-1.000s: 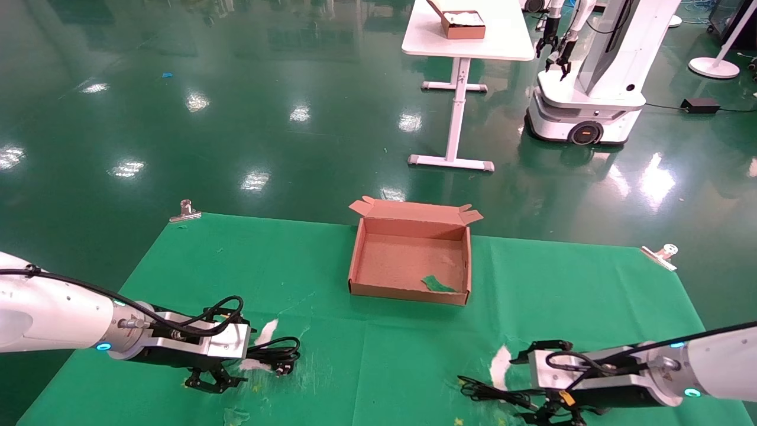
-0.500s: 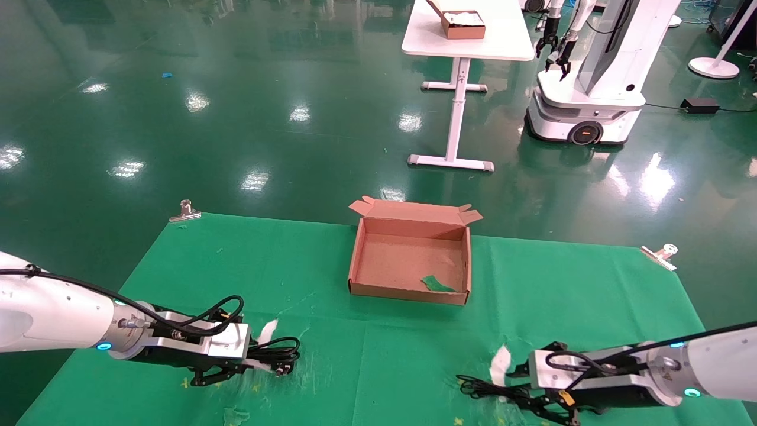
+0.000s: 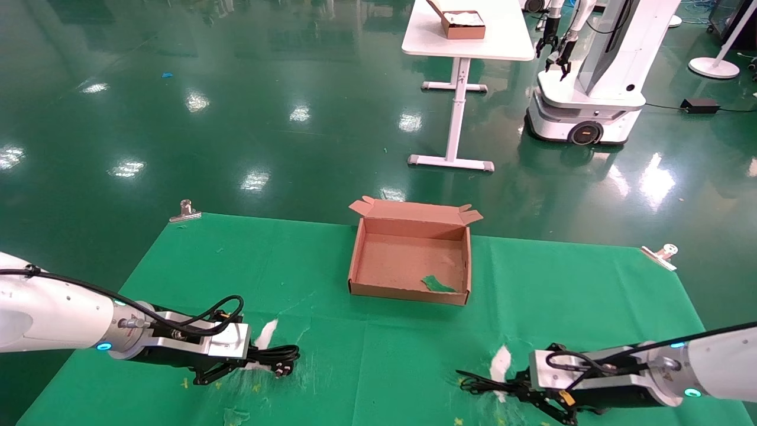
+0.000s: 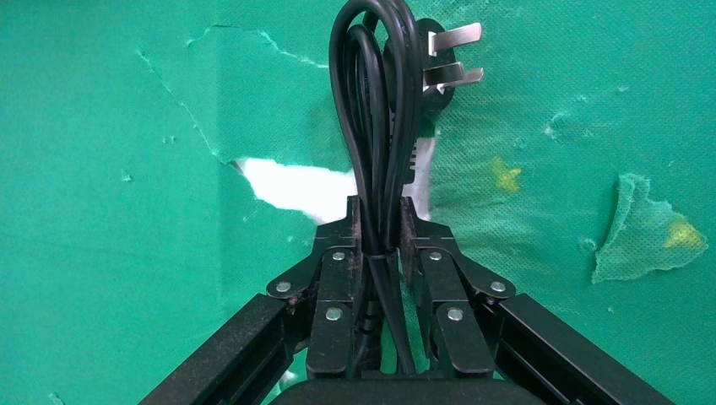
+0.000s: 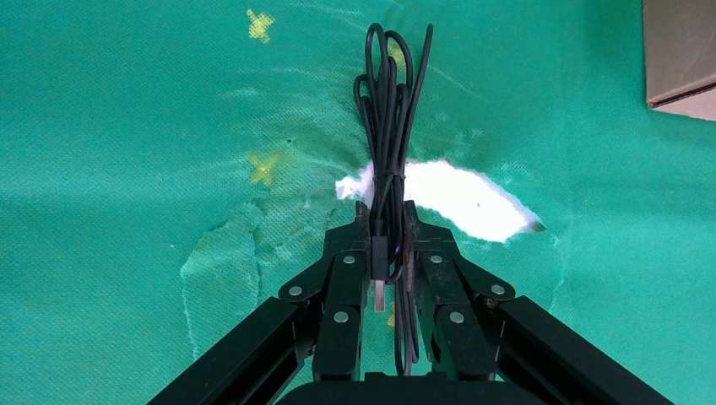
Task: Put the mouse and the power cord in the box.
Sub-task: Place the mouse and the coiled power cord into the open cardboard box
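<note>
Down low, left gripper (image 4: 379, 228): squeezed tight on the thick black looped power cord (image 4: 376, 126); low over the green cloth (image 3: 355, 367), near the robot's left front; metal plug pins poke out at the far end
Right gripper (image 5: 387, 228): pinched tight on a thin black bundled cable (image 5: 390, 110) with a flat metal plug end; low over the cloth at the robot's right front; the mouse body does not show
White torn patches (image 3: 501, 358): bare spots in the cloth beside each gripper
Shallow brown cardboard box (image 3: 361, 260): open, farther back in the middle of the cloth; a green scrap (image 3: 436, 284) lies inside; well apart from both grippers
Silver clips (image 3: 185, 210): at the far corners of the cloth
</note>
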`<state>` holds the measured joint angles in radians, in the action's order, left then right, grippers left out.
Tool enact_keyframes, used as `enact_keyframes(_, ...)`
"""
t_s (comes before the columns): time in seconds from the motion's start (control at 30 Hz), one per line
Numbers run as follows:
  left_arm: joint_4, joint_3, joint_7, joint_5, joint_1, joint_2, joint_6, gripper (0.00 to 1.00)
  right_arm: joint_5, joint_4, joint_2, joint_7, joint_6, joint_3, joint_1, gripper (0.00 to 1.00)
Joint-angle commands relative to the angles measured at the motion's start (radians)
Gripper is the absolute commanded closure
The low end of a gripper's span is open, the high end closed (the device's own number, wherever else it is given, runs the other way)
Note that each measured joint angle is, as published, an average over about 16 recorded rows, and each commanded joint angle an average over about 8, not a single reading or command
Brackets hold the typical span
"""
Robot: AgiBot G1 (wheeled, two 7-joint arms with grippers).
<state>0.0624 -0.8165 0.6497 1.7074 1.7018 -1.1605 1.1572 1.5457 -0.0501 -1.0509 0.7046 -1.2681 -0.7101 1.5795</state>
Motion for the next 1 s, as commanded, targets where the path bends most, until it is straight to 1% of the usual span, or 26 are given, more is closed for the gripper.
enact_keyframes(0.03,0.001,-0.001,0.001,0.001,-0.002,-0.002,-0.003,1.00,0.000,0.000,-0.001,0.000,0.002,0.000,0.000,1.00)
enact_keyframes(0.2,-0.011,0.012,-0.010,-0.018,0.025,0.027,0.067,1.00,-0.024,0.001,0.044,-0.005,-0.043,0.017,0.021,1.00)
enact_keyframes(0.4,-0.022,0.030,-0.039,-0.044,0.113,0.092,0.188,1.00,-0.031,-0.019,0.132,-0.029,-0.128,0.023,0.095,1.00)
enact_keyframes(0.5,-0.033,0.045,-0.078,-0.066,0.165,0.114,0.234,1.00,-0.027,-0.048,0.169,-0.056,-0.163,0.021,0.152,1.00)
enact_keyframes(0.6,-0.059,0.072,-0.147,-0.105,0.209,0.118,0.261,1.00,-0.031,-0.089,0.189,-0.092,-0.181,0.026,0.213,1.00)
enact_keyframes(0.7,-0.089,0.107,-0.224,-0.155,0.243,0.100,0.266,1.00,-0.041,-0.138,0.185,-0.130,-0.176,0.035,0.263,1.00)
enact_keyframes(0.8,-0.103,0.135,-0.284,-0.196,0.267,0.059,0.245,1.00,-0.056,-0.183,0.157,-0.169,-0.148,0.047,0.295,1.00)
enact_keyframes(0.9,-0.102,0.158,-0.324,-0.230,0.288,0.005,0.190,1.00,-0.073,-0.212,0.106,-0.196,-0.102,0.059,0.303,1.00)
enact_keyframes(1.0,-0.096,0.177,-0.360,-0.258,0.305,-0.055,0.104,1.00,-0.100,-0.206,0.033,-0.203,-0.035,0.077,0.284,1.00)
